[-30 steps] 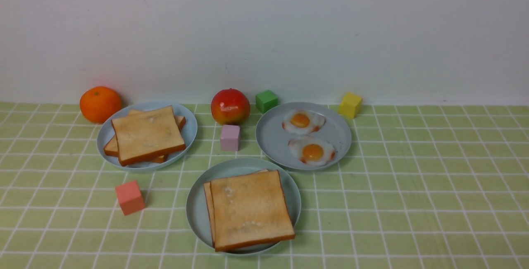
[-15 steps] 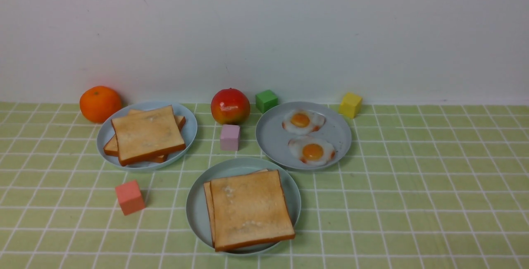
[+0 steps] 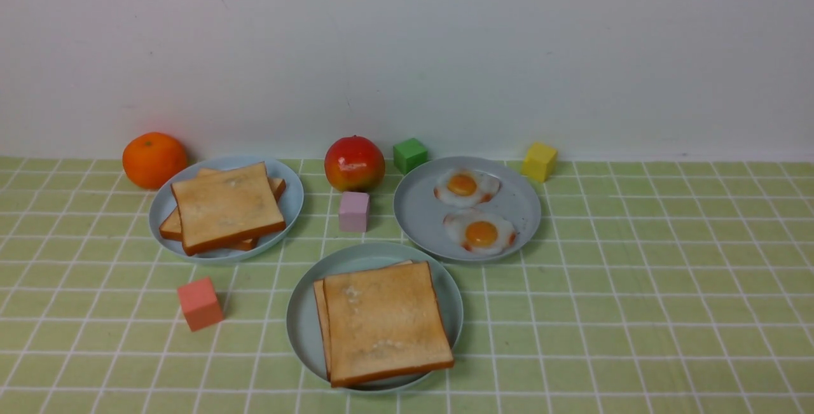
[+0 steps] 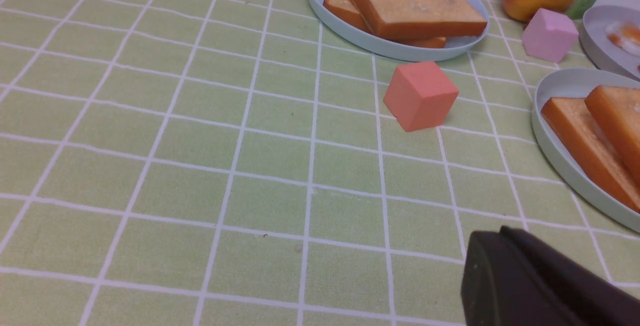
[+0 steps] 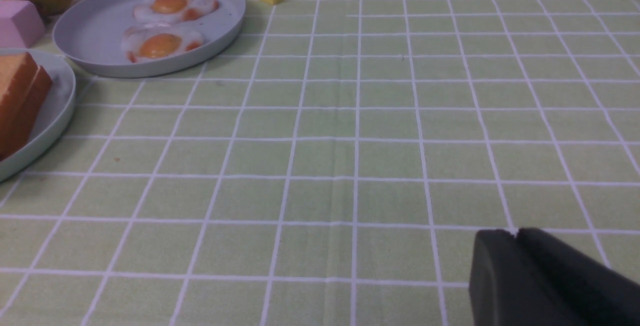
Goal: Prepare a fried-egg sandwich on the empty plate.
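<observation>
We see the fried-egg sandwich (image 3: 385,322), two stacked toast slices, lying on the mint-green plate (image 3: 305,328) at the near middle of the worktop (image 3: 636,312). Our left gripper (image 4: 505,271) and right gripper (image 5: 515,271) show only as dark tips low over bare worktop, well apart from the plate on either side. Both pairs of jaws look pressed together, pinching nothing.

left wrist: matte black, rounded-edged gripper finger (image 4: 530,286) (only a corner showed) | right wrist: matching matte black finger (image 5: 540,281), seam running lengthwise
</observation>
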`<move>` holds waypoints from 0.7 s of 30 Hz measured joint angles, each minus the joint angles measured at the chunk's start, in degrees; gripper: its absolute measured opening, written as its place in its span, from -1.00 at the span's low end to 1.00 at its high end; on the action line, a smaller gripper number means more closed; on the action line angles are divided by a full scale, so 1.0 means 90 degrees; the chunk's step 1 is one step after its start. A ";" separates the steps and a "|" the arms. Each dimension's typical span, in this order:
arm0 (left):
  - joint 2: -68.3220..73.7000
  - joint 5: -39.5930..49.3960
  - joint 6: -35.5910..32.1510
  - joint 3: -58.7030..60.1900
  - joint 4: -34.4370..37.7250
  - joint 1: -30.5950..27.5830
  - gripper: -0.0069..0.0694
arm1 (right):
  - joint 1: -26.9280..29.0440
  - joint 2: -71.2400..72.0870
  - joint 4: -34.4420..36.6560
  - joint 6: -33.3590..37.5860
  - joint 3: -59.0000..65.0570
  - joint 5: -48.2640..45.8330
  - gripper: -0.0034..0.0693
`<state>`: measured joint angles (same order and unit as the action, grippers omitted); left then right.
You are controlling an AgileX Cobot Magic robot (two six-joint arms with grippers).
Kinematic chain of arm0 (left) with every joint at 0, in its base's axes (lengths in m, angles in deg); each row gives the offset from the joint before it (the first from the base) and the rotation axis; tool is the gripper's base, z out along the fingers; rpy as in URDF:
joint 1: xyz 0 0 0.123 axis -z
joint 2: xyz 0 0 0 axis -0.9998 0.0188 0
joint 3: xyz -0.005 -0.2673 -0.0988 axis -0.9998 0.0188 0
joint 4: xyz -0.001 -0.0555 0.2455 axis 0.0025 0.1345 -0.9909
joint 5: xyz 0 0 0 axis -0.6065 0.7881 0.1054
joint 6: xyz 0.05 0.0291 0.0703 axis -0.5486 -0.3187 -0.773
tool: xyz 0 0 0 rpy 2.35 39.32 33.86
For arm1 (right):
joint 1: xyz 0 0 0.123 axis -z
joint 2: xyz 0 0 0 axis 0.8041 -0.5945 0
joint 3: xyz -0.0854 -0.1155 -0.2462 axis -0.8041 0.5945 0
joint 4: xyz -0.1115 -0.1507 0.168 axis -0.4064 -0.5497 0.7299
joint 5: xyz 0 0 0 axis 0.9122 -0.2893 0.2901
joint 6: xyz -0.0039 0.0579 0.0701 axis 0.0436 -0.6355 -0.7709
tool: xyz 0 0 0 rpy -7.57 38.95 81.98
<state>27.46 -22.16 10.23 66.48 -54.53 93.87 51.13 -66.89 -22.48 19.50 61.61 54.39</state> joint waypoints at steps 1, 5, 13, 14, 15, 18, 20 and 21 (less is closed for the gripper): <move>0.0000 0.0000 0.0000 0.0000 0.0000 0.0000 -0.85 | 0.0000 0.0000 0.0000 0.0000 0.0000 0.0000 -0.72; 0.0000 0.0000 0.0000 0.0000 0.0000 0.0000 -0.85 | 0.0000 0.0000 0.0000 0.0000 0.0000 0.0000 -0.70; 0.0000 0.0000 0.0000 0.0000 0.0000 0.0000 -0.84 | 0.0000 0.0000 0.0000 0.0000 0.0000 0.0000 -0.67; 0.0000 0.0000 0.0000 0.0000 0.0000 0.0000 -0.84 | 0.0000 0.0000 0.0000 0.0000 0.0000 0.0000 -0.67; 0.0000 0.0000 0.0000 0.0000 0.0000 0.0000 -0.84 | 0.0000 0.0000 0.0000 0.0000 0.0000 0.0000 -0.66; 0.0000 0.0000 0.0000 0.0000 0.0000 0.0000 -0.83 | 0.0000 0.0000 0.0000 0.0000 0.0000 0.0000 -0.66; 0.0000 0.0000 0.0000 0.0000 0.0000 0.0000 -0.83 | 0.0000 0.0000 0.0000 0.0000 0.0000 0.0000 -0.65; 0.0000 0.0000 0.0000 0.0000 0.0000 0.0000 -0.82 | 0.0000 0.0000 0.0000 0.0000 0.0000 0.0000 -0.64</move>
<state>27.46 -22.16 10.23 66.48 -54.53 93.87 51.13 -66.89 -22.48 19.50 61.61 54.39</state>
